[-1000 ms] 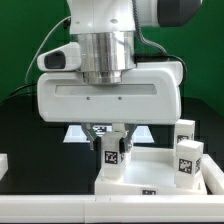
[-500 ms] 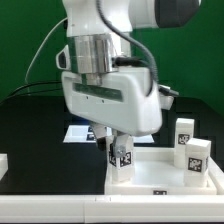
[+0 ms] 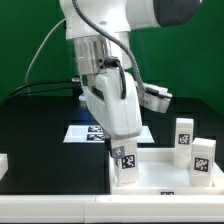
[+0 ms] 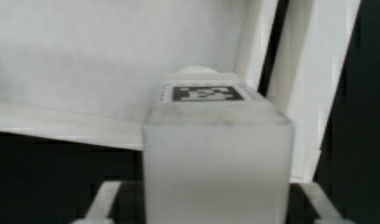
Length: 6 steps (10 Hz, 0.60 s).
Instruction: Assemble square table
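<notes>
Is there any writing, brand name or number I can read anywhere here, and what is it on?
No words, brand names or numbers can be read in either view.
Black-and-white square tags, patterns and not text, stand on the short white peg leg under the claw.
The same kind of tags stand on the two white peg legs at the exterior view's right.
More tags on the marker board are too small to make out.

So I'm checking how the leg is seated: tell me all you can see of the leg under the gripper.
The leg is a short white block, plastic by its look, with a black-and-white square tag on its side. It stands upright on the tabletop, at the corner on the exterior view's left. The gripper sits over its top, fingers on either side; the frames do not show how it meets the panel below. The wrist view shows a tagged face too.
</notes>
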{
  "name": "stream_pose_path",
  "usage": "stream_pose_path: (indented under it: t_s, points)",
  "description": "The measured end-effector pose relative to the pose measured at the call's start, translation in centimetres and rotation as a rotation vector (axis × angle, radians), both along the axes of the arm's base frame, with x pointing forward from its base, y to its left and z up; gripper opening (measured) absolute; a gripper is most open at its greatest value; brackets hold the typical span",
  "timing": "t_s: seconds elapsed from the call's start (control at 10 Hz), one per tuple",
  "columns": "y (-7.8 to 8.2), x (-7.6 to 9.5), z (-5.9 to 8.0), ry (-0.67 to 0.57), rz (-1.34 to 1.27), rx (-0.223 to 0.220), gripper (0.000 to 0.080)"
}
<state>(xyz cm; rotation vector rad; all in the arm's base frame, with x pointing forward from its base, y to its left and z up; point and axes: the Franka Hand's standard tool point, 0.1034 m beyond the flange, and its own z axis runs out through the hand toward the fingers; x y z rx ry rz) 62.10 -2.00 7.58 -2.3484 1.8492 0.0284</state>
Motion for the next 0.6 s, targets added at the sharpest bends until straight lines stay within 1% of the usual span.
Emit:
stream_pose_path:
  t_s: [0.1, 0.2, 0.3, 0.4, 0.6]
  points:
    - [0.9, 0.0, 0.3, 0.017, 0.115, -0.024, 0.0482]
    - [1.5, 0.4, 0.7, -0.006, 0.271, -0.043, 0.0482]
    - [1.8, 0.3, 0.6, -0.03, 0.463, -0.051, 0.0609]
    - [2.0, 0.2, 0.5, -0.044, 0.594, -0.054, 0.064]
    - [1.8, 0.2, 0.4, -0.056, 0.71, -0.064, 0.0648]
